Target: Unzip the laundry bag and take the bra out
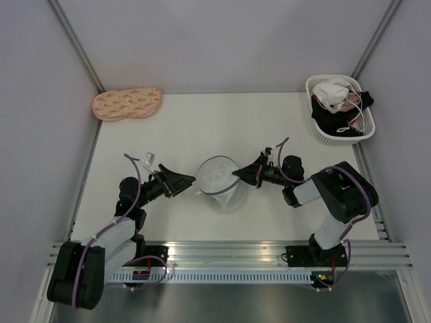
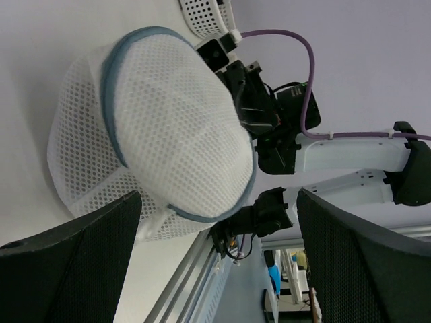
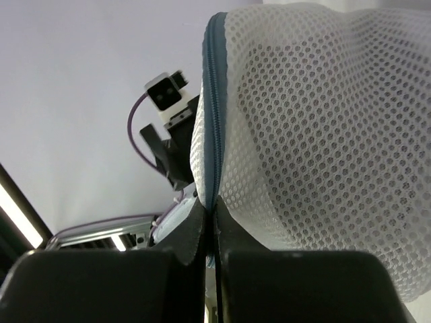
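Right pincer (image 3: 210, 210) is squeezed fully closed on the blue-grey rim (image 3: 213, 101) of the laundry bag (image 1: 220, 180), which bulges out just past its tips. Left pincer (image 1: 189, 182) is spread wide with nothing in it, and the bag sits straight ahead of it, not touching. Can't tell if I've got the zip pull or only the seam. Can't make out the bra through the mesh either, guessing it's inside. I'd clamp the left onto the mesh to brace it, then drag the right slowly along the rim so the bag doesn't just slide.
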Motion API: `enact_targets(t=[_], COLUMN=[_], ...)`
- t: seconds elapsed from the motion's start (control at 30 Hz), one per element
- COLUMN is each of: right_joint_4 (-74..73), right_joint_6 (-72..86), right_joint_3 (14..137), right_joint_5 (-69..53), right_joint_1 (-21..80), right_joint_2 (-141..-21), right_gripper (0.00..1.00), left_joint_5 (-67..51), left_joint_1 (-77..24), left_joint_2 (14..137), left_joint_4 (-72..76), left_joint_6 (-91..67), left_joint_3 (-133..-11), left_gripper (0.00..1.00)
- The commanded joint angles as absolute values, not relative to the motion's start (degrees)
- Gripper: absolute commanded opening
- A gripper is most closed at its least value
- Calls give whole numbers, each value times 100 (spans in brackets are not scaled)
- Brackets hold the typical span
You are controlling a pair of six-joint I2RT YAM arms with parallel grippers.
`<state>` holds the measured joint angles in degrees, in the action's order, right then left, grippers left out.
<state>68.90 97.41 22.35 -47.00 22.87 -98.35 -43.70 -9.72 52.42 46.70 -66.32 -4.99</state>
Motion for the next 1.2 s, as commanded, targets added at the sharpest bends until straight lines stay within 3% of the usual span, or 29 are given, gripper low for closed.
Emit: enact_targets(t=[0.0,0.03,0.1,0.3,0.53,0.83,0.97,1.17], right_joint_4=[9862,9835,9870,10063,10072,10072,10064,10063], right_joint_6=[10090,10090,10116,10195,10230,10222,10239,10231], right_joint_3=[2346,2347,2347,2311,2399,2347,2347,2355], right_joint_5=[-4983,-5018,-5089,-5194,-5282,-5282,-5256,-5221], right_joint_1=[2233,2172,2110,2022,2021,2021,2021,2021], right_joint_2=[-9651,-9607,-9606,-9729,-9527,-9483,-9448,-9448], right_gripper=[0,1,0,0,0,1,1,0], left_joint_5=[-4562,-4414,-3895,-3735,-4429,-4386,-4325,-4491], left_joint_1=[-976,-976,-976,-976,-1019,-1291,-1739,-1898], left_joint_2=[5773,5818,5766,5791,7583,9269,9641,9204], left_joint_4=[5365,4030,3184,3146,5156,8374,8561,7728], left_joint_6=[-6418,-5981,-5539,-5405,-6843,-8770,-9202,-9422], left_joint_3=[-720,-860,-1186,-1239,-1257,-1405,-1617,-1608], left_gripper=[100,99,99,100,100,100,100,100])
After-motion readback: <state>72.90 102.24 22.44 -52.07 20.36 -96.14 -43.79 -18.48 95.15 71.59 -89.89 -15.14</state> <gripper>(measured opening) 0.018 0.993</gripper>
